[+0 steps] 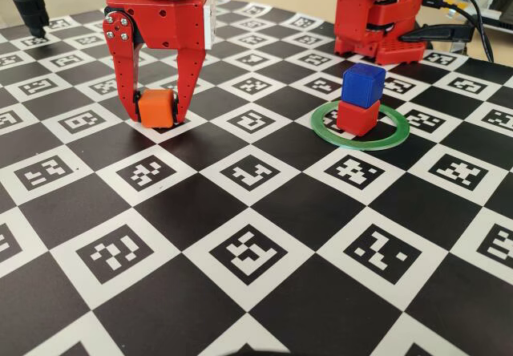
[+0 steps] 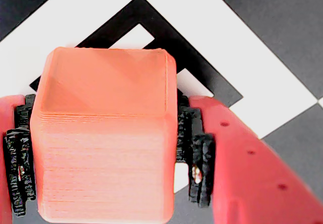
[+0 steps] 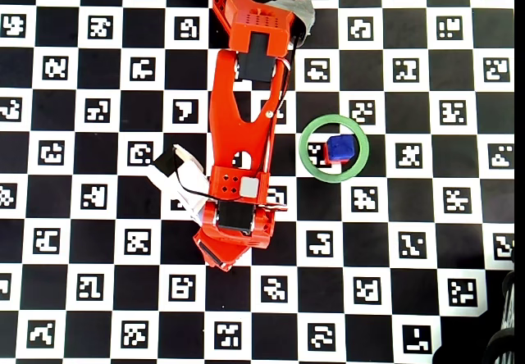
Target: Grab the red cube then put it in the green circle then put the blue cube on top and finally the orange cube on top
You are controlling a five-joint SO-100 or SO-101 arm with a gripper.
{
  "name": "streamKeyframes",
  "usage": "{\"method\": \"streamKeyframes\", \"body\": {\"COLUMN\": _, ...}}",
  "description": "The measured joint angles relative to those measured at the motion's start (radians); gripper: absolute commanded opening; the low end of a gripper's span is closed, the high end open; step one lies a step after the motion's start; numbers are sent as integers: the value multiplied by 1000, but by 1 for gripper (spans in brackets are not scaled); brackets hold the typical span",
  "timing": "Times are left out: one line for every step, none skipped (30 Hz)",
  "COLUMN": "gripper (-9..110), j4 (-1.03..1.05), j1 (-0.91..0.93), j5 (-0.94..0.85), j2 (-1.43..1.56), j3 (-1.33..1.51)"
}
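The orange cube (image 1: 156, 107) sits low on the tabletop (image 1: 264, 292), on a white square with a black marker, and the red hand (image 1: 158, 118) is clenched around it. In the fixed view one finger (image 1: 122, 67) stands at the cube's left side and the other at its right, their tips down at the board. The wrist view shows the same grasp from close up: the orange cube (image 2: 103, 138) fills the middle of the picture, and black pads (image 2: 201, 168) on the red fingers press against both of its sides. Whether the cube rests on the board or hangs just above it cannot be told.

To the right of the orange cube in the fixed view, well apart from it, lies the green circle (image 1: 325, 130), flat on the board. Inside the ring stands the red cube (image 1: 357, 117), and the blue cube (image 1: 362, 83) is stacked on top of it, turned a little against the one below. In the overhead view the green circle (image 3: 313, 134) lies just right of the arm (image 3: 242, 134), the blue cube (image 3: 340, 147) covers most of the red cube (image 3: 326, 158), and the stack stands off-centre in the ring. There the orange cube is hidden beneath the arm.

Behind the green circle in the fixed view stands the arm's red base (image 1: 377, 11), with black cables (image 1: 457, 7) beside it.
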Motion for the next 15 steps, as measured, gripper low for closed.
{"method": "streamKeyframes", "body": {"gripper": 6, "j4": 5, "j1": 0, "j5": -5, "j2": 0, "j3": 0}}
{"method": "streamKeyframes", "body": {"gripper": 6, "j4": 11, "j1": 0, "j5": -11, "j2": 8, "j3": 8}}
{"method": "streamKeyframes", "body": {"gripper": 7, "j4": 17, "j1": 0, "j5": -14, "j2": 20, "j3": 23}}
{"method": "streamKeyframes", "body": {"gripper": 7, "j4": 18, "j1": 0, "j5": -20, "j2": 37, "j3": 48}}
{"method": "streamKeyframes", "body": {"gripper": 7, "j4": 21, "j1": 0, "j5": -28, "j2": 57, "j3": 69}}
{"method": "streamKeyframes", "body": {"gripper": 7, "j4": 28, "j1": 0, "j5": -32, "j2": 77, "j3": 84}}
{"method": "streamKeyframes", "body": {"gripper": 7, "j4": 37, "j1": 0, "j5": -37, "j2": 100, "j3": 97}}
{"method": "streamKeyframes", "body": {"gripper": 7, "j4": 46, "j1": 0, "j5": -41, "j2": 126, "j3": 106}}
{"method": "streamKeyframes", "body": {"gripper": 7, "j4": 61, "j1": -2, "j5": -49, "j2": 156, "j3": 114}}
{"method": "streamKeyframes", "body": {"gripper": 7, "j4": 75, "j1": -6, "j5": -57, "j2": 183, "j3": 117}}
{"method": "streamKeyframes", "body": {"gripper": 7, "j4": 89, "j1": -9, "j5": -63, "j2": 209, "j3": 121}}
{"method": "streamKeyframes", "body": {"gripper": 7, "j4": 107, "j1": -15, "j5": -64, "j2": 239, "j3": 127}}
{"method": "streamKeyframes", "body": {"gripper": 7, "j4": 124, "j1": -20, "j5": -69, "j2": 262, "j3": 129}}
{"method": "streamKeyframes", "body": {"gripper": 7, "j4": 143, "j1": -28, "j5": -75, "j2": 287, "j3": 130}}
{"method": "streamKeyframes", "body": {"gripper": 7, "j4": 163, "j1": -32, "j5": -75, "j2": 313, "j3": 130}}
